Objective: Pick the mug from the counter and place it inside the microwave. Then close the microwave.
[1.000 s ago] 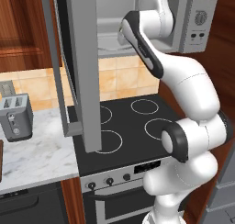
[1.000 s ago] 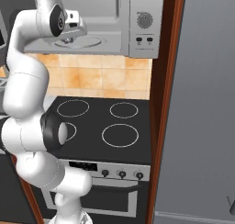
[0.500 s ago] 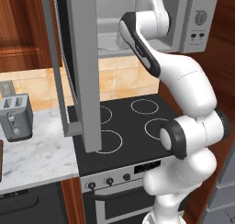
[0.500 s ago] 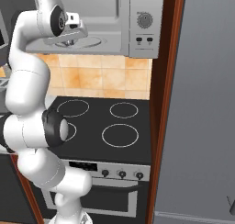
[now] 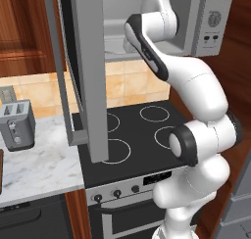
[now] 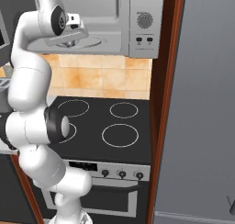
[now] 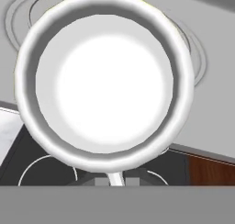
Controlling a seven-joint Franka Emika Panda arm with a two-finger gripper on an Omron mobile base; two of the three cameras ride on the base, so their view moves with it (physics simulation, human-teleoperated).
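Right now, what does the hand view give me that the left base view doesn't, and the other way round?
Hand view alone: the mug seen straight down its open mouth, handle held at the bottom between the gripper's fingers, with the turntable ring behind it. Left base view alone: the microwave control panel, its door swung wide open, the toaster on the counter, and the arm reaching into the cavity. Both: the black stovetop with ring burners below.

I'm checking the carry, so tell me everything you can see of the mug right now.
The mug is white and glossy, like ceramic, seen from straight above: a thick round rim and an empty pale inside. Its handle can just be made out. It looks upright, its handle held between the gripper's fingers, above the round plate on the microwave floor.
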